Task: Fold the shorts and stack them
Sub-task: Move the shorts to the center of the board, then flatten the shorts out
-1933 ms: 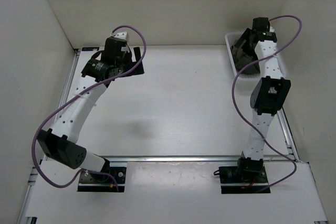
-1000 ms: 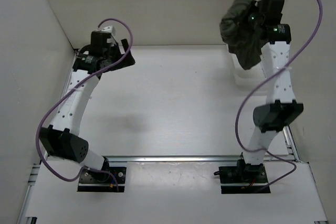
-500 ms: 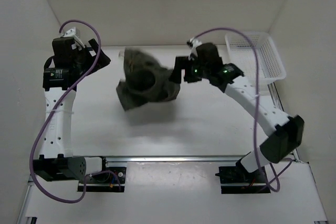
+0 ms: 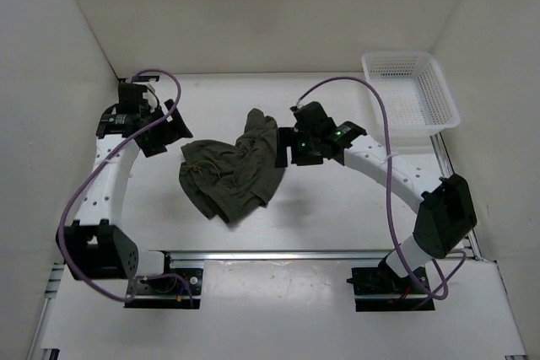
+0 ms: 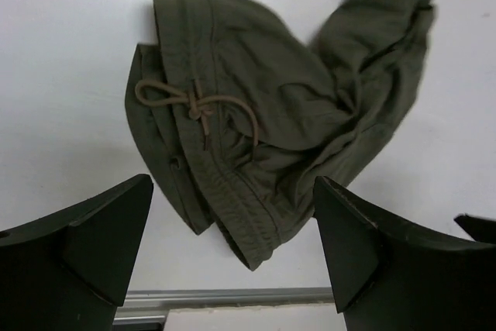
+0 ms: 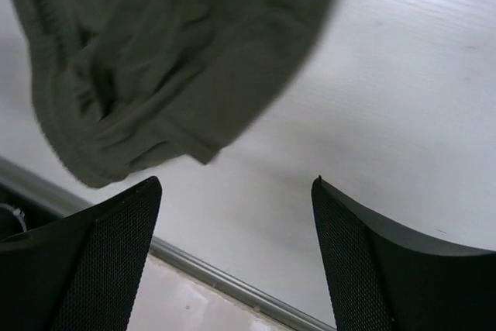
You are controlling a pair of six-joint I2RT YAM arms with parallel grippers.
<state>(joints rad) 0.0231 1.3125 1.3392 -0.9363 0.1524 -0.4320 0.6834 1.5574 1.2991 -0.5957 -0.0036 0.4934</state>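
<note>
The shorts (image 4: 229,173) lie crumpled, slanting near-left to far-right. The left gripper (image 4: 169,131), fingers apart, faces the drawstring waistband (image 5: 203,137). The right gripper (image 4: 281,147), also apart and empty, seems just beside the leg end.

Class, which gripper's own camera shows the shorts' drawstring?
The left gripper: the knotted drawstring lies ahead of it. The right gripper sees only plain shorts fabric.
</note>
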